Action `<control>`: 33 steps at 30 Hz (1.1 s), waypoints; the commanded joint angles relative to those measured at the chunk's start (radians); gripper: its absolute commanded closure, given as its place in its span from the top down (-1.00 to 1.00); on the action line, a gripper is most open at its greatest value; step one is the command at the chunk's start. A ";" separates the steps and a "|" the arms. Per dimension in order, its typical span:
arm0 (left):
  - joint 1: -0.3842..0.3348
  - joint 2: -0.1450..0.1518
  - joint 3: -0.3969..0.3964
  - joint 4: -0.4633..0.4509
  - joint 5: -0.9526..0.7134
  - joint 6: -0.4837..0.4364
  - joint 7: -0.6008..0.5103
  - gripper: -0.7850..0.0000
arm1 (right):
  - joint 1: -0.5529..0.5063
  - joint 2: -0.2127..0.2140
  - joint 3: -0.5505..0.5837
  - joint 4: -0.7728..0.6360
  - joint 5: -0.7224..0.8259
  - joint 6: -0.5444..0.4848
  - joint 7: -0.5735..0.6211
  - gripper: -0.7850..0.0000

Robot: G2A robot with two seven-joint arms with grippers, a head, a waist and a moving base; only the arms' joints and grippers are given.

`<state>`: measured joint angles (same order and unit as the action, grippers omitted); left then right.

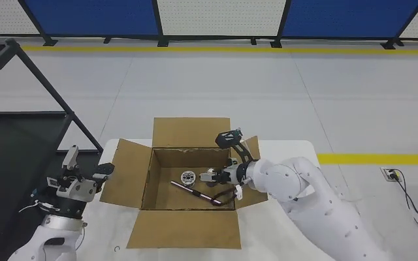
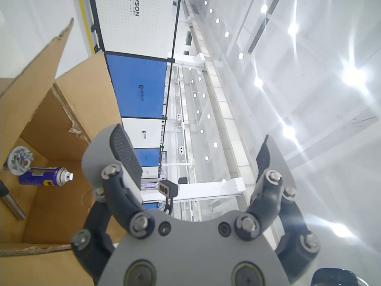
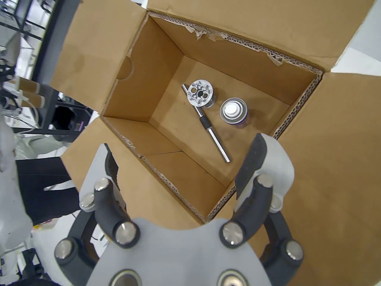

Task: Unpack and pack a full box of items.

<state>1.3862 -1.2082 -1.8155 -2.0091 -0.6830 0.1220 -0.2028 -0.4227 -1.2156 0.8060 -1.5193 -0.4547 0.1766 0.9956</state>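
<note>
An open cardboard box stands on the white table with all its flaps folded outward. On its floor lie a metal spool, a blue spray can standing upright, and a long metal rod with a dark collar. My right gripper hangs open and empty above the box's right side, by the right flap. My left gripper is open and empty, pointing up toward the ceiling, off the box's left flap. The left wrist view also catches the spray can and the spool.
A black metal frame and a dark surface stand left of the table. Blue and white partition panels line the back of the room. Bare white table shows to the right of the box.
</note>
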 commanded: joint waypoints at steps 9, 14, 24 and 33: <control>0.025 0.001 -0.038 -0.018 -0.070 0.027 -0.022 1.00 | 0.155 -0.097 -0.165 0.221 0.048 -0.009 -0.037 1.00; 0.025 0.001 -0.038 -0.018 -0.070 0.027 -0.022 1.00 | 0.155 -0.097 -0.165 0.221 0.048 -0.009 -0.037 1.00; 0.029 0.000 -0.032 -0.025 -0.076 0.025 -0.013 1.00 | 0.142 -0.111 -0.195 0.220 0.004 -0.039 -0.054 1.00; 0.045 -0.001 -0.066 -0.052 -0.183 0.067 -0.022 1.00 | 0.220 -0.186 -0.314 0.390 -0.061 -0.088 -0.004 1.00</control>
<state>1.4253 -1.2103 -1.8725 -2.0563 -0.8573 0.1794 -0.2181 -0.2121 -1.3919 0.5008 -1.1603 -0.5157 0.1002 0.9900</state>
